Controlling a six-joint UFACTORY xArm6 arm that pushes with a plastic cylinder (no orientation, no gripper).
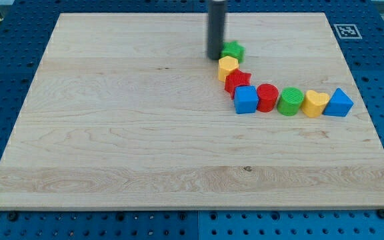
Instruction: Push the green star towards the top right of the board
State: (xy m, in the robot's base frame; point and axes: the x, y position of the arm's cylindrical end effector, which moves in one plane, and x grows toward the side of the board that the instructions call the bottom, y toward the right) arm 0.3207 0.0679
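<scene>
The green star (pixel 233 50) lies on the wooden board (pixel 125 133) at the upper middle, at the top of a curved row of blocks. My tip (pixel 214 56) stands just at the star's left edge, touching or nearly touching it. Right below the star is a yellow block (pixel 228 67), then a red star-like block (pixel 237 81).
The row continues towards the view's right: a blue cube (pixel 246 99), a red cylinder (pixel 267 97), a green cylinder (pixel 290 101), a yellow heart-like block (pixel 315 103) and a blue triangular block (pixel 339 103). A marker tag (pixel 345 31) sits at the board's top right corner.
</scene>
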